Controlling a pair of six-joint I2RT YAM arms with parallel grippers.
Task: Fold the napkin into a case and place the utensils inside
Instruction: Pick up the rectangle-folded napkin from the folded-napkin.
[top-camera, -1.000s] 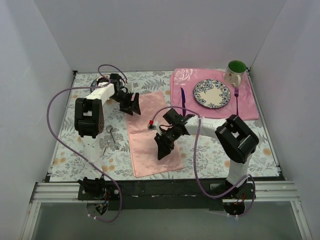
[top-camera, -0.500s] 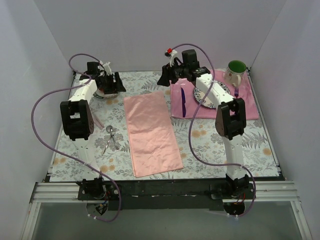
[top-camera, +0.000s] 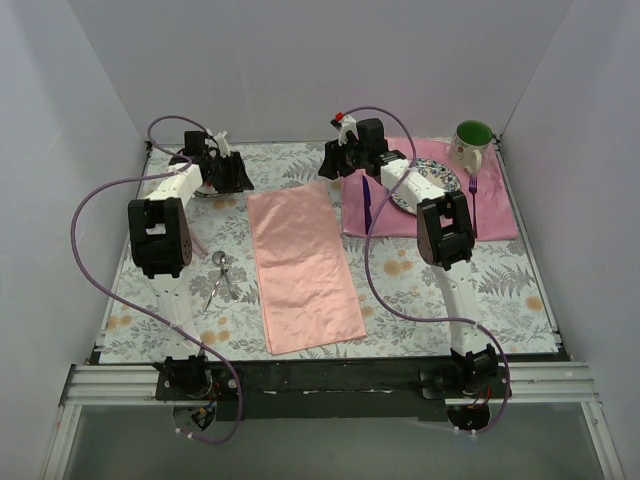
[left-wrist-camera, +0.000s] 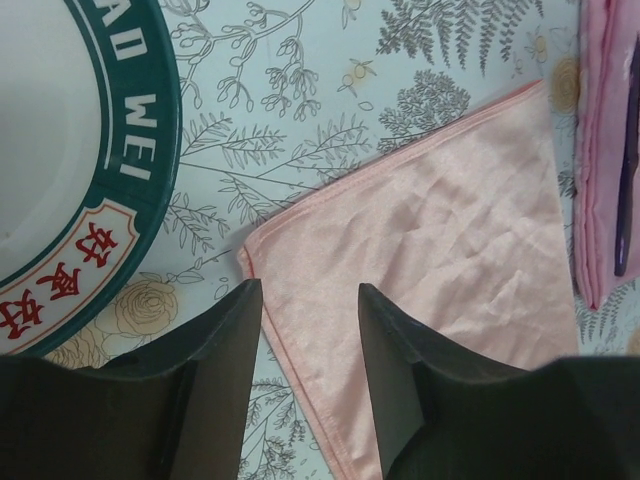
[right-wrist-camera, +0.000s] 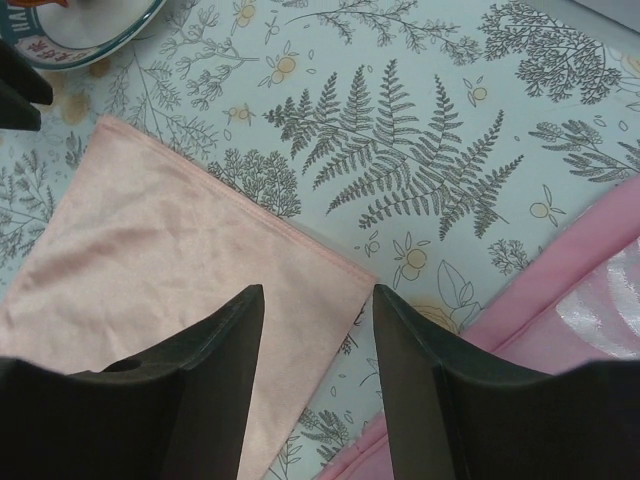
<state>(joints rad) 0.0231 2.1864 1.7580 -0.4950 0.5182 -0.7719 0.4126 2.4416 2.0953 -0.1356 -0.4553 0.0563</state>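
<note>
On the floral table (top-camera: 520, 300), the salmon-pink napkin (top-camera: 303, 265) lies flat, folded into a long oblong running from near to far. Just left of it, not touching, lie the silver utensils (top-camera: 221, 279). Over its two far corners hover the left jaws and the right jaws, each pair apart and empty. Farther right lies the rose-patterned placemat (top-camera: 500, 215).

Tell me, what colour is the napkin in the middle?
The napkin is plain salmon pink; the top view shows it best.
</note>
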